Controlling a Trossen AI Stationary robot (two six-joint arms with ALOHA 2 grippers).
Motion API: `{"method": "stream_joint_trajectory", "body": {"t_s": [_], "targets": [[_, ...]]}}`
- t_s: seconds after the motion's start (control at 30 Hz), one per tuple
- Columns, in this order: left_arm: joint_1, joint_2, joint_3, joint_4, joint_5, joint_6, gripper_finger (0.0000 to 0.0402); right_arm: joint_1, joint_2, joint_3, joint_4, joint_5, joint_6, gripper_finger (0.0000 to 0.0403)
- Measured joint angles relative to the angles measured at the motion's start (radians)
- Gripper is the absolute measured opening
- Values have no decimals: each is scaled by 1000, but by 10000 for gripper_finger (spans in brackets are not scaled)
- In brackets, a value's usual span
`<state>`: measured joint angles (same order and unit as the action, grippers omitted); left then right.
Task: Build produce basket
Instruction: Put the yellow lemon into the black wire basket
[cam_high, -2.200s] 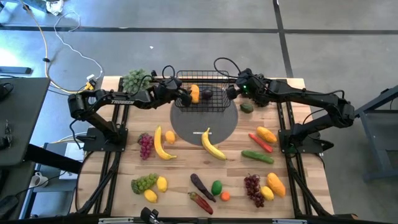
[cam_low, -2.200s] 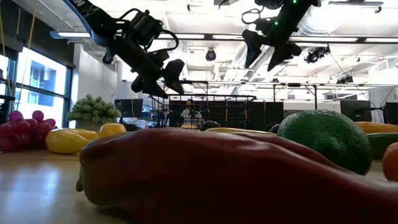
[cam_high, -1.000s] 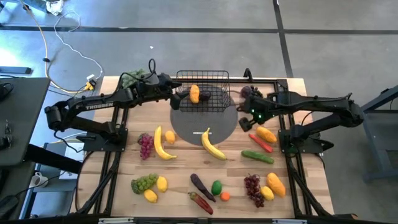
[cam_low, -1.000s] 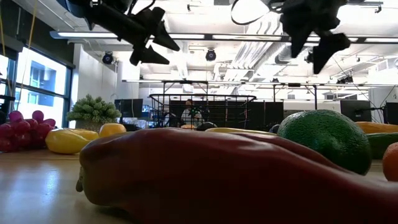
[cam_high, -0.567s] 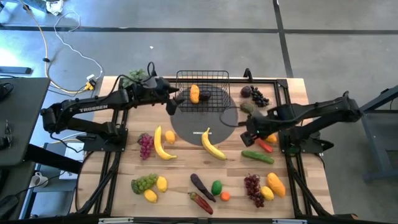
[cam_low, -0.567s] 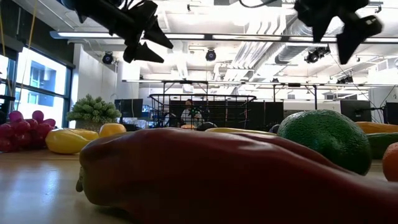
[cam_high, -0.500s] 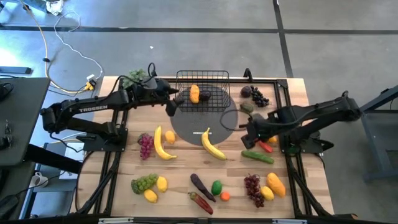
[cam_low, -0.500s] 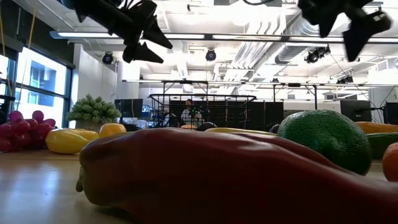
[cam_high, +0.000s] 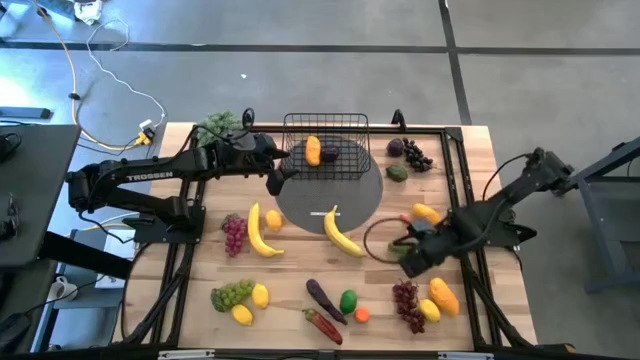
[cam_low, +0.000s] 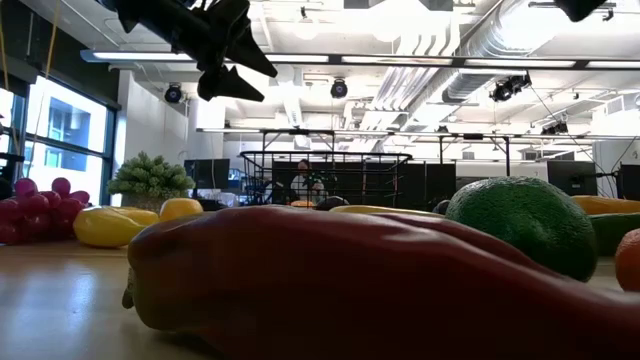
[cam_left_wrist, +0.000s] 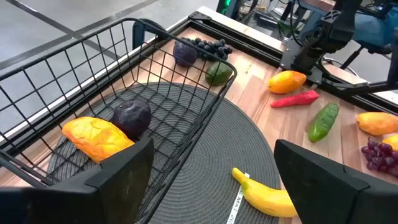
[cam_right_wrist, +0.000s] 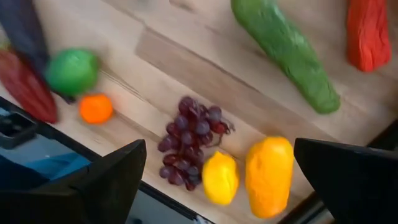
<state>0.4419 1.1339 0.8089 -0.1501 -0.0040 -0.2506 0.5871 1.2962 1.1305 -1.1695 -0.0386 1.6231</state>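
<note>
Basket (cam_high: 327, 143) sits at the tabletop's (cam_high: 290, 290) far edge, partly on a round mat (cam_high: 335, 200), holding a mango (cam_high: 313, 150) and a dark purple fruit (cam_high: 331, 152). Left hand (cam_high: 275, 176) hovers beside its left wall, fingers apart, empty. Right hand (cam_high: 412, 262) hangs wide open and empty over the cucumber (cam_right_wrist: 285, 51) near the right edge, red grapes (cam_high: 405, 300) just beyond.

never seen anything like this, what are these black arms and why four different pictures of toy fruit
It is a robot with two dark arms at a wooden table, each ending in a two-finger gripper. One camera looks straight down, one sits at table height, and one rides on each wrist. Toy produce lies scattered: bananas, a cucumber, red grapes. The black wire basket already holds a mango and a dark purple piece. The left gripper hangs open beside the basket; the right gripper is open above the cucumber. Neither holds anything.
</note>
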Motion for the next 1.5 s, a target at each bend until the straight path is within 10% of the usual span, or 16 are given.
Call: {"method": "stream_joint_trajectory", "body": {"t_s": [1.5], "targets": [[0, 1, 0, -3, -3, 18, 323, 260, 435, 0, 254, -216, 226, 319]]}}
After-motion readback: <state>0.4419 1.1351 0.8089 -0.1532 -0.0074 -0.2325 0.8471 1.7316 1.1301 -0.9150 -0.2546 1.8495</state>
